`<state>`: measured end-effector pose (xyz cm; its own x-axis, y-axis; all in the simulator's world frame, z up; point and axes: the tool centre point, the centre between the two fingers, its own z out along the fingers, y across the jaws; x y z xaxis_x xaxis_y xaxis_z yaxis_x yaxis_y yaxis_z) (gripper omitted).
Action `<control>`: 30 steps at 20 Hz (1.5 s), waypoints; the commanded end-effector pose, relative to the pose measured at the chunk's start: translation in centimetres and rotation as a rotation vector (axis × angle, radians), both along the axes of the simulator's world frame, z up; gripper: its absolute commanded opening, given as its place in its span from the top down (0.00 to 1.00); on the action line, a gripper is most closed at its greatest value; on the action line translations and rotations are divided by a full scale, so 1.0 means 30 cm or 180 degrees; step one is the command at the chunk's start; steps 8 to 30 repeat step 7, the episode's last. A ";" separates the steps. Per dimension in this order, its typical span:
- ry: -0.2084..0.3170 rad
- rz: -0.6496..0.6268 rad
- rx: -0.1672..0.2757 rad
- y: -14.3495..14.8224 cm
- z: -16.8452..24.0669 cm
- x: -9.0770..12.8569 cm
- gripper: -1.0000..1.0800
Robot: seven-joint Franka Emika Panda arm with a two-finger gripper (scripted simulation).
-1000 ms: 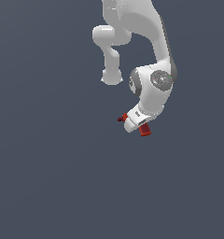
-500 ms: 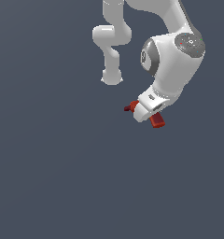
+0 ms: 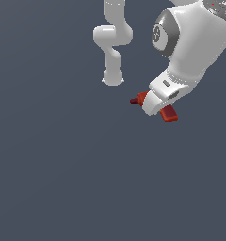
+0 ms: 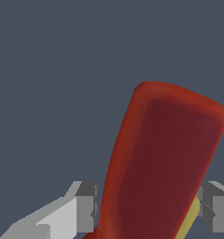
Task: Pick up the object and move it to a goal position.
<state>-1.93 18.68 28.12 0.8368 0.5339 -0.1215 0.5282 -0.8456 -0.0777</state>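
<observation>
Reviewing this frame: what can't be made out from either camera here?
- Middle of the red piece: exterior view, covered by the white gripper; only its two ends stick out.
- Contact between jaws and piece: wrist view, the red piece fills the gap and the picture's edge cuts it off.
- Yellow sliver: wrist view, mostly behind the piece; unidentifiable.
- Goal position: no marker in either view.
- Upper arm: exterior view, cut off by the picture's edge.

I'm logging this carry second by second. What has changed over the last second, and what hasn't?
The gripper has swung toward the exterior view's right and slightly up, carrying the red object with it; the arm has come nearer the camera, so the arm's last links loom larger in the exterior view. Nothing was taken hold of or let go: the fingers stay closed on the object, which fills the wrist view. The arm's base stayed put.
</observation>
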 end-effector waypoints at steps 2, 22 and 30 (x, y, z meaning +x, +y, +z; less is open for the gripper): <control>-0.0009 -0.0001 0.0001 0.009 0.041 0.012 1.00; -0.0009 -0.0001 0.0001 0.013 0.055 0.018 1.00; -0.0009 -0.0001 0.0001 0.013 0.055 0.018 1.00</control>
